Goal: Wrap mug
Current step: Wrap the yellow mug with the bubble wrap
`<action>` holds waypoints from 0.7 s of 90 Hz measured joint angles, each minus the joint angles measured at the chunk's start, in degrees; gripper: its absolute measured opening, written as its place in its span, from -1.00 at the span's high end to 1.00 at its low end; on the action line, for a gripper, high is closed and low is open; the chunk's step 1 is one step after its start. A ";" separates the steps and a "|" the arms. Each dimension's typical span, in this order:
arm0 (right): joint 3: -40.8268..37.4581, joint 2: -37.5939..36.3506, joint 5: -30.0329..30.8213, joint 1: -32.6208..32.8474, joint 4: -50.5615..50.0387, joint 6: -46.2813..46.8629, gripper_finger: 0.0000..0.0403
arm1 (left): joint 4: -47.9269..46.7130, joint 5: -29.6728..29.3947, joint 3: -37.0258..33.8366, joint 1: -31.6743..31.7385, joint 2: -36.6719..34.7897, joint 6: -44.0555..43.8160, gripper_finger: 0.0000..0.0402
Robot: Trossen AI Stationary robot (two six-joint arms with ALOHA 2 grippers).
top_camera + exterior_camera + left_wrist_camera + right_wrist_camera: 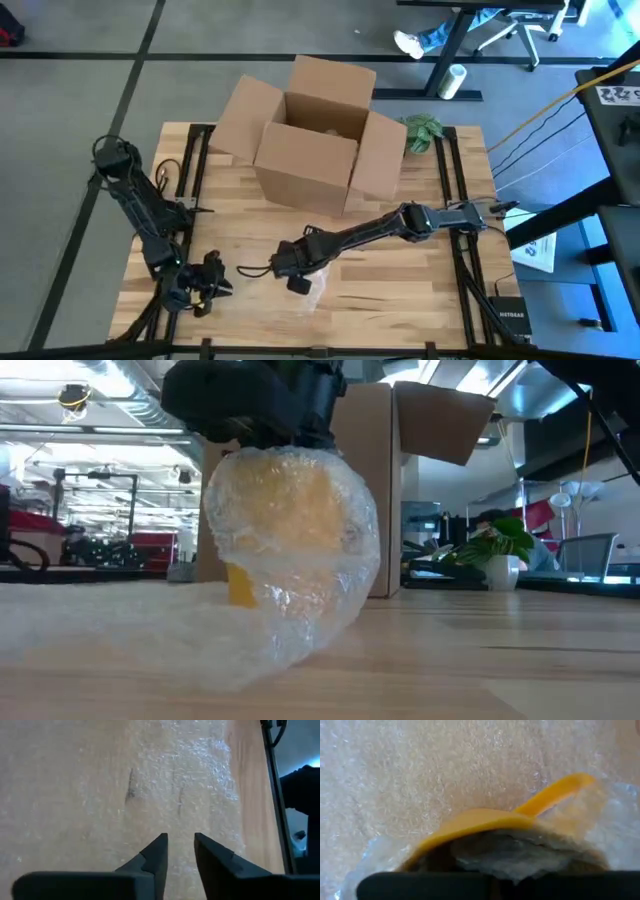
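Room: wooden bench (400, 290) on a grey floor, with office desks and chairs far behind.
Nearest thing: yellow mug (290, 510), inside a clear bubble wrap (300, 610) bundle, near the front edge of the bench.
Mug place: it hangs from the right end effector, with the loose wrap below it trailing onto the bench. In the right wrist view the mug (490, 827) shows its rim and handle, with wrap stuffed inside.
Right end effector (297, 283): reaches in from the right side and is closed on the mug and its wrap, holding them from above.
Left end effector (205, 283): waits at the front left of the bench, near the mug but not touching it. Its fingers (155, 855) stand a small way apart and hold nothing. It looks down at more wrap (190, 780) lying flat.
Step now: I think the mug is partly wrapped. The wrap covers its sides, but a loose tail hangs down.
Next move: I think the loose wrap needs to be folded around the mug. The left end effector could pinch the tail.
Farther back: open cardboard box (320, 135) at the back middle, and a small green plant (420, 130) beside it.
Hard to see: the right fingertips are hidden by the wrap. I cannot tell how much of the mug is covered.
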 joint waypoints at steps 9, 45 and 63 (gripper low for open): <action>0.00 -0.02 0.27 0.00 0.00 0.00 1.00 | 1.34 3.16 0.00 0.00 0.04 0.41 0.48; 0.07 -0.07 1.12 -2.30 1.02 2.97 1.00 | 2.78 7.69 0.11 0.00 8.02 -0.94 0.54; 0.07 -0.07 0.65 -2.25 2.57 2.78 1.00 | 3.96 5.81 0.66 1.29 14.01 -3.20 0.59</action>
